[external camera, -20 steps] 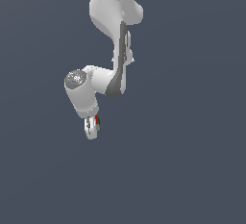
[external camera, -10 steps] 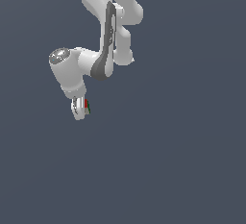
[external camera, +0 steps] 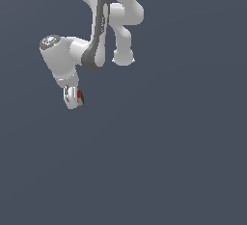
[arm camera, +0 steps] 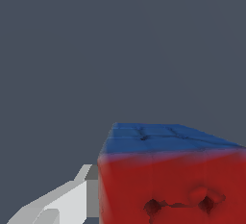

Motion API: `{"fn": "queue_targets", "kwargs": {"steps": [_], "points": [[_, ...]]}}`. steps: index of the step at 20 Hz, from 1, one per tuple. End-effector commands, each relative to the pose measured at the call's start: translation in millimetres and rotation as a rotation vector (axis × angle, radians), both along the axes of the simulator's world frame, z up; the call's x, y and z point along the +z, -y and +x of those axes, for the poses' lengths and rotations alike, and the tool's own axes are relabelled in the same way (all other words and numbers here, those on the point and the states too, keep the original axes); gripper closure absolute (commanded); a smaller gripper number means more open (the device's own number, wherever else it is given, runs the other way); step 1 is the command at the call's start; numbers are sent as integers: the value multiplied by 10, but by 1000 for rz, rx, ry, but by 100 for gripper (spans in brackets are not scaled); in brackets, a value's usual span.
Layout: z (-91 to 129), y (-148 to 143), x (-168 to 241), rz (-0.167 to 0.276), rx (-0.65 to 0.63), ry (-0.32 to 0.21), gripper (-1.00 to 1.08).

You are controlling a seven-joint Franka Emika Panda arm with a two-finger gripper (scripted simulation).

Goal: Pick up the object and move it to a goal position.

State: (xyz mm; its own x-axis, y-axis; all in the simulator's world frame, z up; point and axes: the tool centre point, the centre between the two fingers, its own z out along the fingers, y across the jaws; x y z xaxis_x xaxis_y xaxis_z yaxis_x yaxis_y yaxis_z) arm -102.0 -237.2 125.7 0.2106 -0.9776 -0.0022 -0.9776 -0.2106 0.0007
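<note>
The end effector (external camera: 75,99) points downward and is clamped on the red block (external camera: 79,94), which sits between its pale fingers (arm camera: 57,206). Above it, the white arm (external camera: 91,50) bends at a rounded wrist joint with a dark grey band. Close up, the block (arm camera: 173,184) shows a dimpled red face with dark dots and a blue side.

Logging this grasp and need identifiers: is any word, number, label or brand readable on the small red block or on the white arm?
None can be read.
The small red block with a blue face shows only dark dots, no characters.
The white arm and its gripper bear no legible marking.
</note>
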Motion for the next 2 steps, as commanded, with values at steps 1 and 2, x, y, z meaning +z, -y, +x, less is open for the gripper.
{"fn": "queue_targets", "kwargs": {"steps": [1,2], "points": [[-33,33,31,-1,2,1,108],[-36,36,32,-1,2,1,108]]}}
